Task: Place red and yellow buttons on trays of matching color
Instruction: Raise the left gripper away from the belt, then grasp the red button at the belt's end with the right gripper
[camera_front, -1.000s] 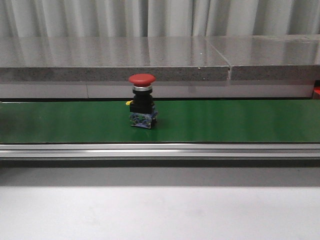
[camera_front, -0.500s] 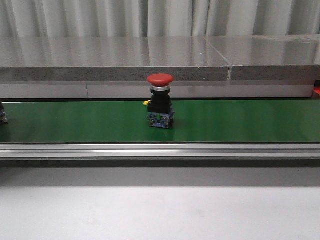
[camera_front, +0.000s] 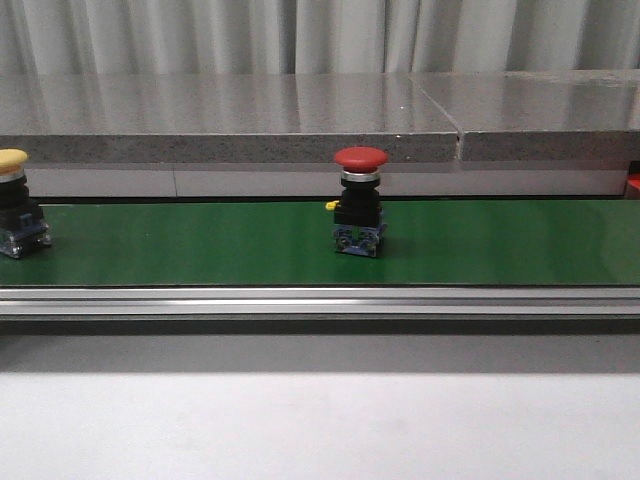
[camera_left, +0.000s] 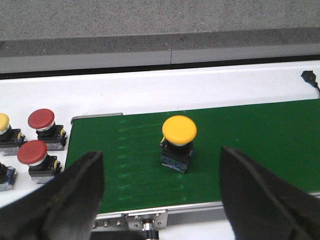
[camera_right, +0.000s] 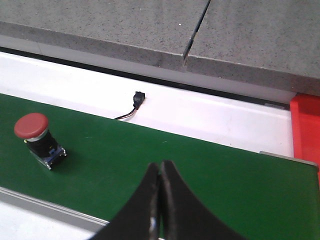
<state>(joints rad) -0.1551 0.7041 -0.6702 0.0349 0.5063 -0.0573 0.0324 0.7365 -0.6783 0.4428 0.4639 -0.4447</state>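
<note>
1. A green belt (camera_front: 500, 245) runs across the table (camera_front: 320, 425), parallel to its front edge.
2. A grey stone ledge (camera_front: 230, 115) runs behind the belt.
3. A black plug (camera_right: 137, 97) lies on the white strip beside the belt's far edge.

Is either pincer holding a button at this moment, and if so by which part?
Nothing is held. The left pincer is open above the yellow button; the right pincer is shut on nothing, apart from the red button.

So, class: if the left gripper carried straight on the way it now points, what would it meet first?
Most likely the yellow button, which stands upright on the green belt ahead of the open left gripper, roughly centred between its fingers. Depth is hard to judge from the wrist view.
</note>
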